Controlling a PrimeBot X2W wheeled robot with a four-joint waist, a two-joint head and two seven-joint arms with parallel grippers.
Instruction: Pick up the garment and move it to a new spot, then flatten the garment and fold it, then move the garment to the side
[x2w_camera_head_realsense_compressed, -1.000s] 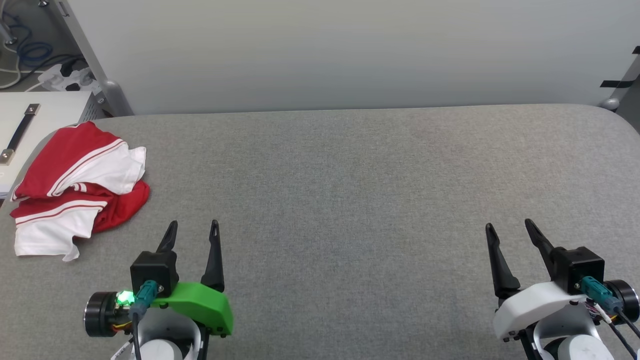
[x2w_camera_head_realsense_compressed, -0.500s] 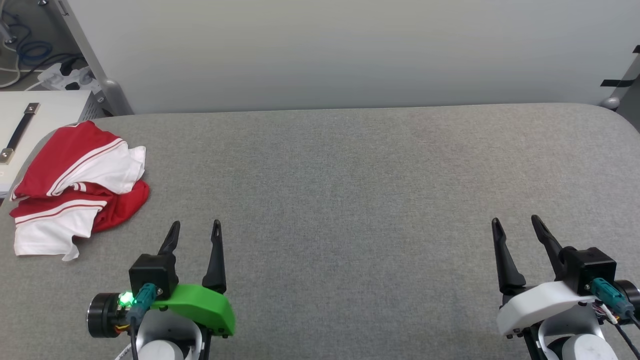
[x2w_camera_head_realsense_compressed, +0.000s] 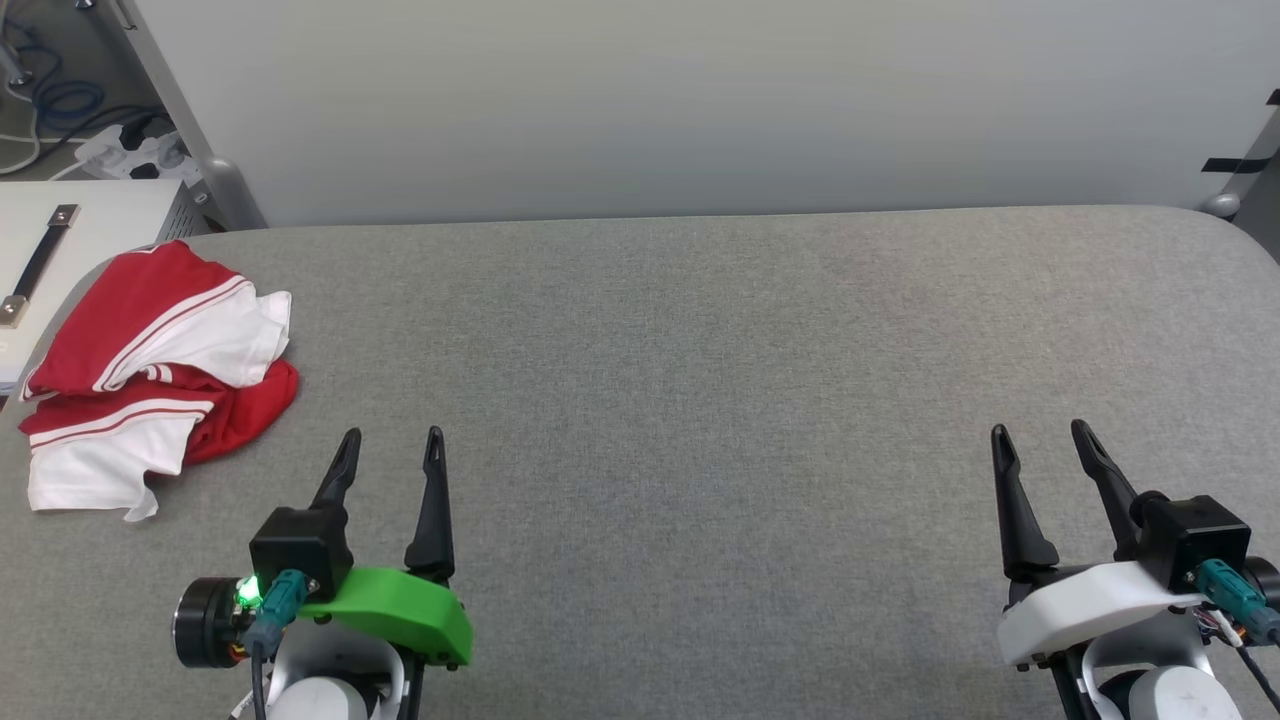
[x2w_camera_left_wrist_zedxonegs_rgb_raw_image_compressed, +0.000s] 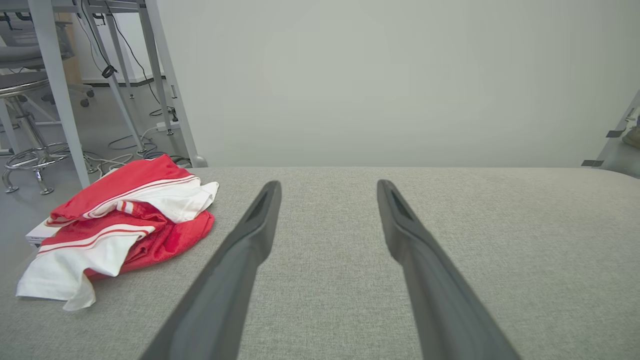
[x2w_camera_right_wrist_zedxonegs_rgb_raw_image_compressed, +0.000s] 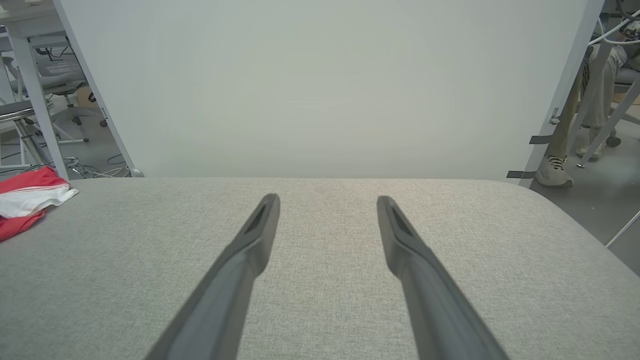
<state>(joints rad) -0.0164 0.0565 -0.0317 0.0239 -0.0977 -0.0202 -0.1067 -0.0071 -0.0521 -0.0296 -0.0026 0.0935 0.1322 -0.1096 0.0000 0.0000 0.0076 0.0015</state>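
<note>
Folds hide most of the garment (x2w_camera_head_realsense_compressed: 150, 375). It lies crumpled in a heap by the counter's (x2w_camera_head_realsense_compressed: 700, 330) far left corner, red cloth and white sleeves bunched together, so I cannot tell which face is up. In the right wrist view the picture's left edge cuts it off. The heap's long axis runs along the counter's left edge, with a white sleeve at its near end and red cloth at the far end. The left tool (x2w_camera_head_realsense_compressed: 392, 434), at the near edge, has its fingers spread and empty, pointing toward the far edge. The garment sits to its left and farther back, apart. The right tool (x2w_camera_head_realsense_compressed: 1039, 428), likewise spread and empty, is well apart, toward the right edge.
</note>
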